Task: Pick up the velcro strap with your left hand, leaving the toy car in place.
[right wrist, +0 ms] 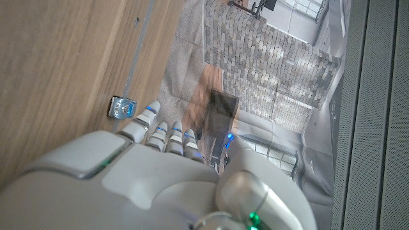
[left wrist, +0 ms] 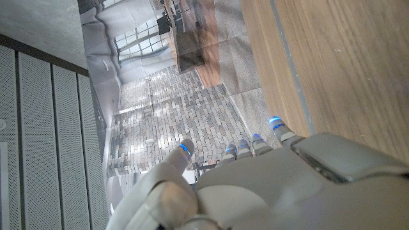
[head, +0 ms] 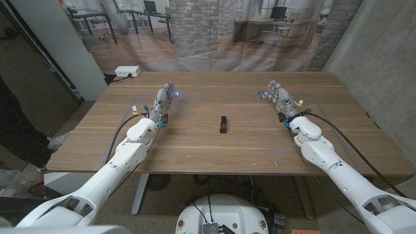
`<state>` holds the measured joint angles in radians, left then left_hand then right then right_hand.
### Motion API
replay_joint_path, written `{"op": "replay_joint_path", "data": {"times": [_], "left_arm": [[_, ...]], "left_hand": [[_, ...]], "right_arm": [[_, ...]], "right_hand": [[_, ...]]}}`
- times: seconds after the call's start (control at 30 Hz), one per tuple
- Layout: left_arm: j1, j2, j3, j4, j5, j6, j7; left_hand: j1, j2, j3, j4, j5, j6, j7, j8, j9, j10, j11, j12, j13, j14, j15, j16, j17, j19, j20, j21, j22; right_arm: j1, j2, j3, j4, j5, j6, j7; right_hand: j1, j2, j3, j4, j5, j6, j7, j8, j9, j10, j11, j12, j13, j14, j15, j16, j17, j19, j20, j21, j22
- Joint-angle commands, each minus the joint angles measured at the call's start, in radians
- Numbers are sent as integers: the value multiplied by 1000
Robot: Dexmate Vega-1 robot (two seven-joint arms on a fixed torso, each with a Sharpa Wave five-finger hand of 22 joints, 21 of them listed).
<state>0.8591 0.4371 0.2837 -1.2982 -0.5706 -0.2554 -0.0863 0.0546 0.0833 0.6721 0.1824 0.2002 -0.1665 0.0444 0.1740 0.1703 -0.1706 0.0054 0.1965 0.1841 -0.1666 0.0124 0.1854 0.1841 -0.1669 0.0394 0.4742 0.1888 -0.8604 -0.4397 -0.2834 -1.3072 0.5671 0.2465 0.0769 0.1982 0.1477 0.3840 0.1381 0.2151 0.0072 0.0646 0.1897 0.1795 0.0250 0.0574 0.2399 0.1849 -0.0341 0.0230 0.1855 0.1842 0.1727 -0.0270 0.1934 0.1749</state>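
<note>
From the head we look down over the whole worktop toward a printed backdrop. Our wrist cameras sit close behind the left hand and right hand, sharing that backdrop and wood.

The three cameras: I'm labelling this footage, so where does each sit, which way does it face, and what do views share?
Head view: from the robot's head, down over the table, velcro strap, left hand, right hand.
Left wrist view: along the left hand's back towards the brick backdrop.
Right wrist view: along the right hand's back, same way.
Shared: wooden tabletop and backdrop in all.
</note>
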Motion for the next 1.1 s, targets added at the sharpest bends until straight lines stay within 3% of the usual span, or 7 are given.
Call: {"op": "replay_joint_path", "data": {"times": [0.03, 0.27, 0.53, 1.1], "left_arm": [[37, -216, -267, -15, 244, 95, -151], [34, -315, -376, -19, 355, 125, -229], [12, -385, -453, -5, 448, 106, -289], [-28, -413, -504, -2, 623, 47, -336]], "left_hand": [[1, 104, 9, 0, 7, -25, 1, 6, 3, -47, -1, 8, 4, -139, 2, 5, 1, -70, 0, 4, 5], [0, 104, 10, 0, 7, -25, 0, 6, 3, -46, 0, 8, 4, -139, 1, 6, 1, -69, 0, 4, 5], [4, 102, 12, -6, 7, -25, -2, 7, 3, -43, -3, 9, 4, -137, 1, 5, -2, -69, 0, 3, 5], [24, 88, 15, -32, 6, -8, -13, 12, 4, -20, -9, 17, 3, -115, 3, 6, -11, -56, 2, 5, 4]], "right_arm": [[-38, 234, 285, -20, -266, -105, 163], [-33, 353, 411, -24, -401, -136, 255], [-20, 445, 507, -25, -504, -146, 325], [17, 536, 611, 3, -606, -135, 399]], "right_hand": [[10, 23, 7, -2, 6, 5, 9, 7, 5, 1, 11, -1, 5, -9, 1, 7, 4, 8, -1, 7, 2], [11, 23, 10, -4, 4, 5, 10, 7, 5, 1, 10, -3, 5, -9, 1, 7, 4, 8, -1, 7, 2], [13, 22, 13, -7, 3, 5, 10, 6, 5, 3, 10, -5, 5, -9, 2, 7, 3, 9, 0, 8, 2], [13, 20, 16, -8, -1, 5, 11, 5, 6, 5, 10, -10, 6, -9, 2, 8, 4, 9, 0, 8, 2]]}}
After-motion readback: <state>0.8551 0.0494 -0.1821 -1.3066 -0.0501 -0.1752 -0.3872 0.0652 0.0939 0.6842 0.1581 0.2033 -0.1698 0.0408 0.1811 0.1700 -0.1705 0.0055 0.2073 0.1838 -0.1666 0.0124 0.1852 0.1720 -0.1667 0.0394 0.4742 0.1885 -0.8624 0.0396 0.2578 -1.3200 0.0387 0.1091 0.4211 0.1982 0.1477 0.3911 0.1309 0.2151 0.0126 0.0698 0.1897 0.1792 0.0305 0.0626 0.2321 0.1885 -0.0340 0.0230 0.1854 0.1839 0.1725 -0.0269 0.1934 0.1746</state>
